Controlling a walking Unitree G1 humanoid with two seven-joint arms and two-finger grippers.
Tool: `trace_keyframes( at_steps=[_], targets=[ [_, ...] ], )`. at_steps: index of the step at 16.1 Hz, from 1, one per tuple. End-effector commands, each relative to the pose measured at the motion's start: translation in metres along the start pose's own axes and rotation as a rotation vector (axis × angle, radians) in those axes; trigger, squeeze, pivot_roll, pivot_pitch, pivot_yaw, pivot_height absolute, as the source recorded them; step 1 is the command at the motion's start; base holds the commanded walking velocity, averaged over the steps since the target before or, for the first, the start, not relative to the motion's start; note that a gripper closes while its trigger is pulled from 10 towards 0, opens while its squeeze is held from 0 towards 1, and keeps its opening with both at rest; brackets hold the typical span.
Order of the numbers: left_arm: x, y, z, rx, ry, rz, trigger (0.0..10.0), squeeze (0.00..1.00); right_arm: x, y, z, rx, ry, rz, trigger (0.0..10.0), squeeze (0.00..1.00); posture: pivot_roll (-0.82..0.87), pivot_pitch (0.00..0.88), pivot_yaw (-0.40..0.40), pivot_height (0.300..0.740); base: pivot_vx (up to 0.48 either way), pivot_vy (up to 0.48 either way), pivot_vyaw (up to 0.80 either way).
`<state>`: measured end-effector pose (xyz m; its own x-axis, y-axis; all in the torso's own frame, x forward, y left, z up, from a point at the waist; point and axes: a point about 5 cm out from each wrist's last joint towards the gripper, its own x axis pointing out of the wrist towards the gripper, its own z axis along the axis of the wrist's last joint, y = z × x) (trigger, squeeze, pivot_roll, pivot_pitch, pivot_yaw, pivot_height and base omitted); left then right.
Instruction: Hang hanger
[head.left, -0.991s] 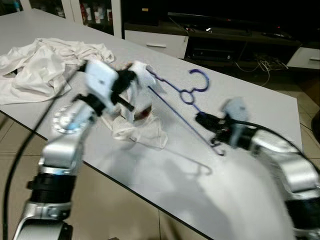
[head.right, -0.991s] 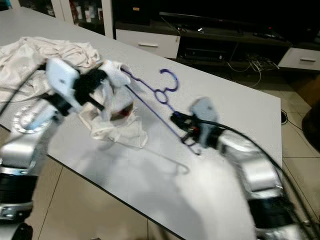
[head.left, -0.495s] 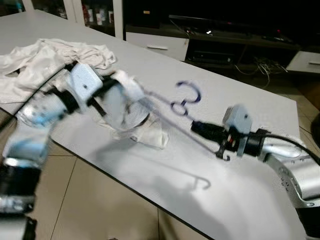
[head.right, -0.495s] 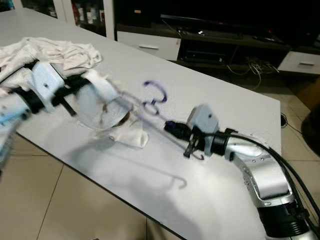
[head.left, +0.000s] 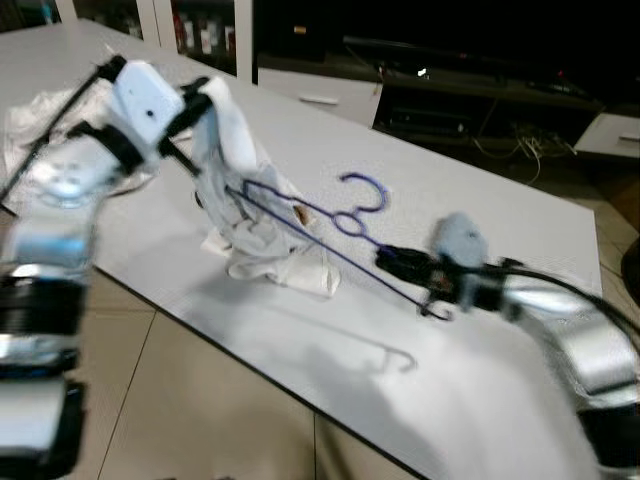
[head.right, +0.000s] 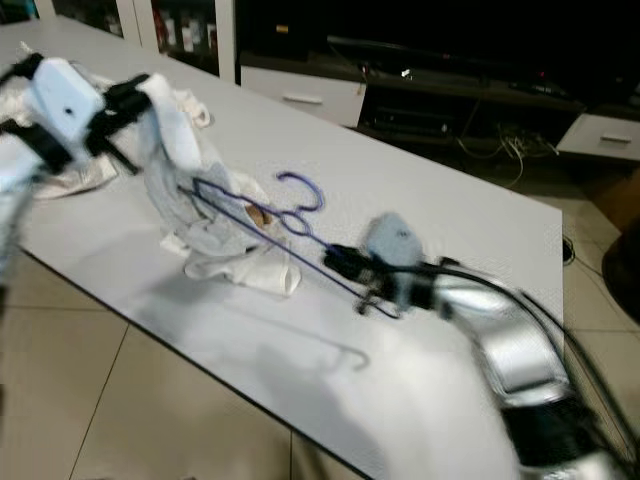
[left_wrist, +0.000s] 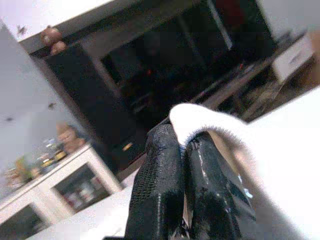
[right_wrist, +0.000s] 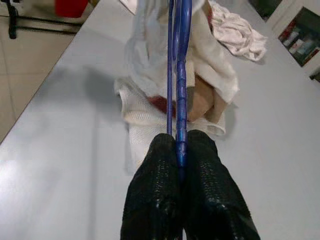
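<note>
A blue wire hanger (head.left: 330, 225) is held above the white table (head.left: 480, 370), its far end in front of a white garment (head.left: 250, 215). My right gripper (head.left: 405, 268) is shut on the hanger's near end; the right wrist view shows the blue wire (right_wrist: 180, 75) clamped between the black fingers (right_wrist: 205, 195). My left gripper (head.left: 195, 105) is shut on the garment's top edge and lifts it, the lower part resting on the table. In the left wrist view the white cloth (left_wrist: 200, 117) is pinched at the fingertips (left_wrist: 160, 150).
More white clothing (head.left: 40, 130) lies at the table's far left. A low TV cabinet (head.left: 450, 95) with cables stands behind the table. The table's near edge runs diagonally over a tiled floor (head.left: 200, 400).
My left gripper has risen and pulled the garment's upper part up. The hanger's far end now is in plain view in front of the garment. My right gripper has stayed in about the same place.
</note>
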<state>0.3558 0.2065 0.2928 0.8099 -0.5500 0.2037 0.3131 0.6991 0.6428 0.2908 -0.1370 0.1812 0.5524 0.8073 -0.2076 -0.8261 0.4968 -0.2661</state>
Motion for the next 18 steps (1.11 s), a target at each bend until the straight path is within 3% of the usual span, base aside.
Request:
trace_keyframes(
  at_steps=[1,7,12,18],
  targets=[
    [0.008,-0.002,0.013,0.008,-0.067,-0.024,10.0,0.0,0.005,-0.002,0.0,0.006,0.025,-0.037,0.0,0.0,0.06,0.012,-0.11,0.74,0.0,0.0,0.0],
    [0.026,-0.03,0.019,-0.002,-0.136,-0.104,10.0,0.0,0.028,-0.006,0.001,0.068,0.048,-0.175,0.0,0.0,0.06,0.014,-0.11,0.74,0.0,0.0,0.0],
    [0.025,-0.045,0.029,-0.04,-0.186,-0.124,10.0,0.0,0.026,-0.026,-0.007,0.084,0.123,-0.339,0.0,0.0,0.06,0.013,-0.108,0.74,0.0,0.0,0.0],
    [0.032,-0.081,0.044,-0.109,-0.242,-0.194,10.0,0.0,0.046,-0.027,0.008,0.093,0.074,-0.352,0.0,0.0,0.07,0.013,-0.109,0.74,0.0,0.0,0.0]
  ],
)
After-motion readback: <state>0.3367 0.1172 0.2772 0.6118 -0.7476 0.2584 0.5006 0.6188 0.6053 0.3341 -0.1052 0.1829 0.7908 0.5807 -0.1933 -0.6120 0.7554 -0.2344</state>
